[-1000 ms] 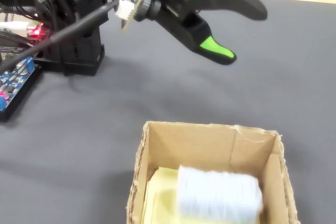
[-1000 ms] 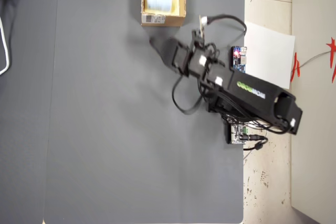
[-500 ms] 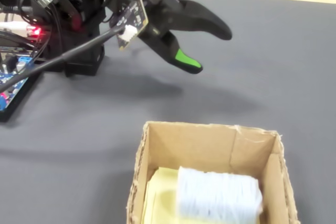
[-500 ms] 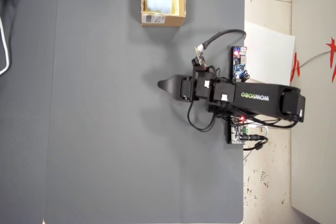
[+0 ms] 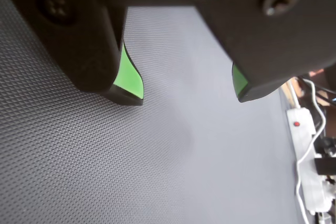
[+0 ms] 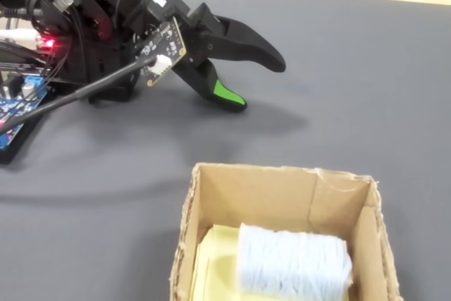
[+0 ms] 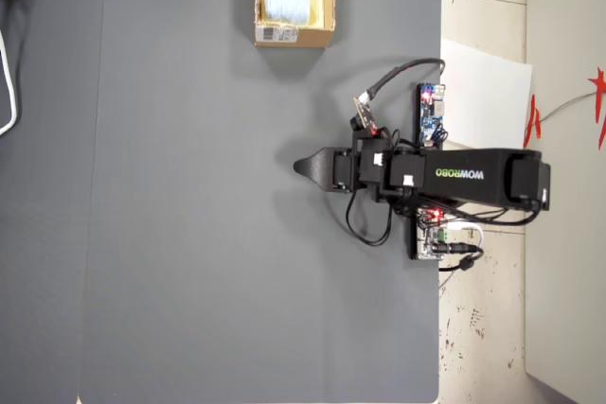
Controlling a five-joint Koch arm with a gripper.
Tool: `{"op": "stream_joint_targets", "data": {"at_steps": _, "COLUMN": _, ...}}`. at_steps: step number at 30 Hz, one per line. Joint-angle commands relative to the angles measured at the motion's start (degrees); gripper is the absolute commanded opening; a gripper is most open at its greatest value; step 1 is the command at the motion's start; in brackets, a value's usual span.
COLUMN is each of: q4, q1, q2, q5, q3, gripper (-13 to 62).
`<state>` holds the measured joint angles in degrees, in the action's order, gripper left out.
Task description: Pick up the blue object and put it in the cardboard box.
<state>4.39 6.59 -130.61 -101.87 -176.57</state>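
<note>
1. Wrist view: black end effector (image 5: 189, 95) with green pads has its jaws apart and nothing between them; only dark grey textured tabletop (image 5: 105, 171) shows beneath.
2. Fixed view, left to right: end effector (image 6: 257, 79) low over the tabletop, well apart from the small tan cardboard box (image 6: 282, 195).
3. Small pale blue-white spool of thread lies inside the box, on the yellowish floor, toward the view's right. Overhead agrees (image 7: 284, 2).
4. Judgement: placement appears done. Step in hand is retreat; keep the jaws apart, stay clear of the box walls, avoid dragging cables.
5. Spool: rounded sides, ribbed soft surface, likely compressible; much smaller than the box.
</note>
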Motion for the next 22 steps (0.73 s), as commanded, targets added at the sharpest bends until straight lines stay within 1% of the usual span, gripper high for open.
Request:
{"op": "stream_joint_targets", "data": {"at_steps": 1, "q4": -3.08, "q1": -0.35, "q2": -5.19, "q5": -1.67, "q3": -2.11, "gripper": 33.9}}
{"op": "stream_joint_targets", "data": {"at_steps": 22, "q4": -2.64, "q1": 0.09, "q2": -5.1, "q5": -1.67, "q3": -2.11, "gripper": 34.0}}
